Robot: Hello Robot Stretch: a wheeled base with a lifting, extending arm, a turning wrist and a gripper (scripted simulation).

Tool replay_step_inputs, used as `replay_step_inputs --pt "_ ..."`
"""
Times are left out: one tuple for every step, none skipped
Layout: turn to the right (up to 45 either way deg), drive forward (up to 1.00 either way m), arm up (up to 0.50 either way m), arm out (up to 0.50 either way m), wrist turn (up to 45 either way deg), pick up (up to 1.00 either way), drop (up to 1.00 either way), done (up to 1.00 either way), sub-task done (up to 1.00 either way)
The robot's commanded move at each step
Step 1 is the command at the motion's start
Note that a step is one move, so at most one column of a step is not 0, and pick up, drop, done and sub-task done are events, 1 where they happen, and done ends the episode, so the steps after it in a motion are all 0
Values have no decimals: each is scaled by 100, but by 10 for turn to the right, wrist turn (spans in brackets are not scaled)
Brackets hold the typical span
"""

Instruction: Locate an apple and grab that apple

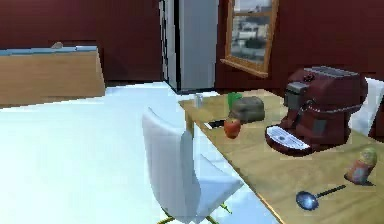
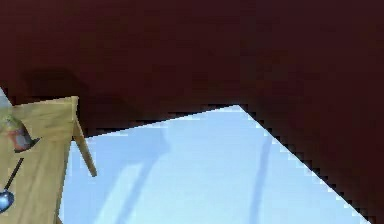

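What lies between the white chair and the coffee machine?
In the forward view, the apple lies on the table between the chair and the coffee machine.

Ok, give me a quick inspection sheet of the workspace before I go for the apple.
Surface: wooden table.
Job's things: red apple on the table, near the chair-side edge.
Clutter: red coffee machine, ladle, dark loaf-like block.
Fingers: nothing seen.
Cables: nothing seen.
Surroundings: white chair at the table, grey fridge, dark red walls.
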Motion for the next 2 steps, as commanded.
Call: replay_step_inputs --pt "-450 0 0 0 0 0 0 0 0" --pt "-300 0 0 0 0 0 0 0 0"
